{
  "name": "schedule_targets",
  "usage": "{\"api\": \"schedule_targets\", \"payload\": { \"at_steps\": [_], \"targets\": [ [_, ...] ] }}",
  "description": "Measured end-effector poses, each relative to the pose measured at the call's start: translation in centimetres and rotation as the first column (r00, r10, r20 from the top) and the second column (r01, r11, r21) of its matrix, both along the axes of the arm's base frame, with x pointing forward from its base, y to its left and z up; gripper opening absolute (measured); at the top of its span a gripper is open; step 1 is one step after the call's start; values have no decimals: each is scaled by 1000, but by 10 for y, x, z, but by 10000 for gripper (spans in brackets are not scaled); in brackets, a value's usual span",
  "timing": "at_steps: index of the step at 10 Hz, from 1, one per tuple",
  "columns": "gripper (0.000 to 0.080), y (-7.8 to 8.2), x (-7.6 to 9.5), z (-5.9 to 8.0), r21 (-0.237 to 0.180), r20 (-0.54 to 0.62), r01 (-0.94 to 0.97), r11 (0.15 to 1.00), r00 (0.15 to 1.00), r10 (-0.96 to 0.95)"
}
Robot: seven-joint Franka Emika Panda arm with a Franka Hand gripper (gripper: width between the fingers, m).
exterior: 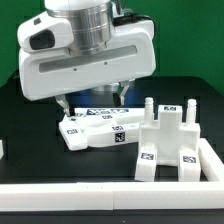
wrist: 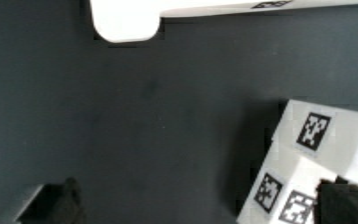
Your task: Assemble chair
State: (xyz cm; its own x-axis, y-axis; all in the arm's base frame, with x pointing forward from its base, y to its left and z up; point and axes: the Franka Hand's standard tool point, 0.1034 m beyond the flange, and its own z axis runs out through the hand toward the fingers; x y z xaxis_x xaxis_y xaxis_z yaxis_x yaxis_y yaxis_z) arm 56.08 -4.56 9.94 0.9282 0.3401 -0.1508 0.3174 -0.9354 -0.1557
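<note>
Two chair pieces in view: a flat panel lies on the table, and a posted piece stands just beside it. The gripper hovers over bare table beside the panel, jaws wide and empty, apparently lining up a grasp.

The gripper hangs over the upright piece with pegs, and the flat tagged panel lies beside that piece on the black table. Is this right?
Not quite: the wrist view shows the gripper over bare table, not the upright piece. The rest holds.
</note>
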Motion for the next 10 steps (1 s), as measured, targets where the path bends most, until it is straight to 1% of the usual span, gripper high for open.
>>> {"api": "schedule_targets", "payload": {
  "at_steps": [2, 3, 4, 5, 6, 7, 9, 10],
  "targets": [
    [649, 0, -1, 0, 22, 14, -117, 993, 993, 117],
    [649, 3, -8, -1, 34, 63, -266, 963, 963, 264],
    [649, 2, -25, -5, 37, 94, -370, 928, 926, 366],
    [649, 0, -38, -11, 30, 122, -448, 893, 889, 442],
    [649, -2, -40, -13, 21, 140, -514, 858, 851, 506],
    [649, -3, -40, -13, 20, 139, -545, 838, 832, 537],
    [649, -5, -41, -14, 26, 152, -642, 766, 760, 632],
    [649, -3, -42, -14, 26, 157, -665, 746, 740, 654]
  ]
}}
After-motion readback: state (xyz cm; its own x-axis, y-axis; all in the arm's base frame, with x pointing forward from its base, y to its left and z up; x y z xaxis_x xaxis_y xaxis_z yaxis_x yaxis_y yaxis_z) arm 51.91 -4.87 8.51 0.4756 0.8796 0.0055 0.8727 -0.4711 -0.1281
